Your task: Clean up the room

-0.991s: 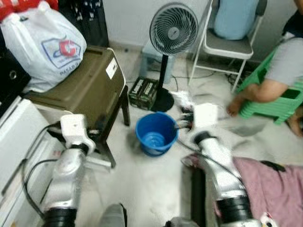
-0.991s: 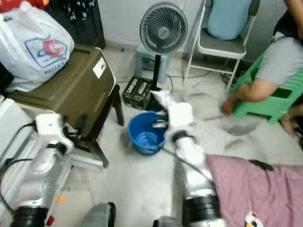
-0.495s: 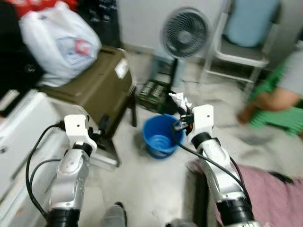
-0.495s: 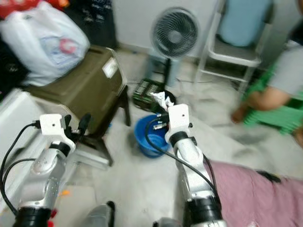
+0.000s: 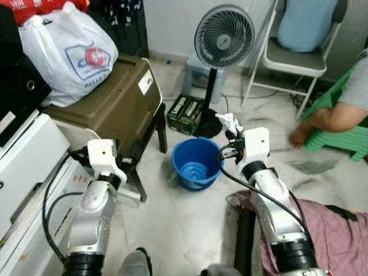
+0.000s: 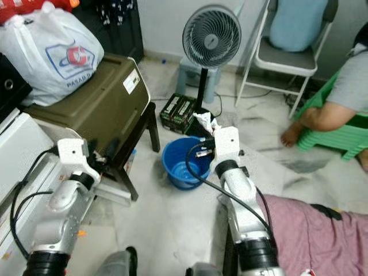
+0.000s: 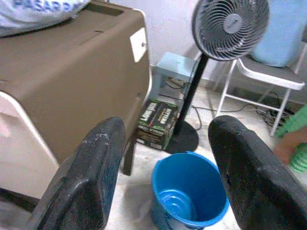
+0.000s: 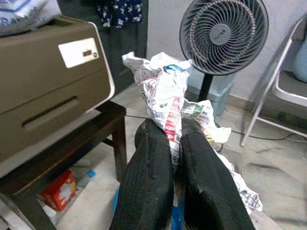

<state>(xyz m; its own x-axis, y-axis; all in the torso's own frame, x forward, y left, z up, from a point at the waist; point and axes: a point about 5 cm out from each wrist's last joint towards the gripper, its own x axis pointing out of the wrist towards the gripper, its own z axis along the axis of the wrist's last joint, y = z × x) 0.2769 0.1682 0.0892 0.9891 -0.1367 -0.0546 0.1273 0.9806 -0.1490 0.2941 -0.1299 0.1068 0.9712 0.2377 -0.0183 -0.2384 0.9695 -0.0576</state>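
Operator: Report the state of the right tool (image 6: 202,127) and its load.

Technician: Its fingers (image 8: 148,163) are pressed together on a crumpled paper wrapper (image 8: 165,91). The wrapper is white with red, green and blue print, heavily creased; one bunch sticks out beyond the fingertips and a second flap hangs beside them. The tool holds it above the far right rim of the blue bucket (image 5: 197,164), which stands on the pale marble floor (image 5: 172,218).

Operator: Left tool?

Technician: The left tool (image 7: 168,163) has its fingers spread wide apart with nothing between them. It is raised at the left of the scene, near the front of the brown case (image 5: 109,100), and points toward the bucket.

Operator: Surroundings?

Technician: The case sits on a dark wooden stool (image 5: 150,127) and carries a white plastic bag (image 5: 66,54) with a red and blue logo. A pedestal fan (image 5: 223,40) stands beyond the bucket, with green cartons (image 5: 187,112) by its base. A folding chair (image 5: 293,54) is far right. A person sits on a green stool (image 5: 339,135) at the right edge. Pink cloth (image 5: 333,236) lies near right.
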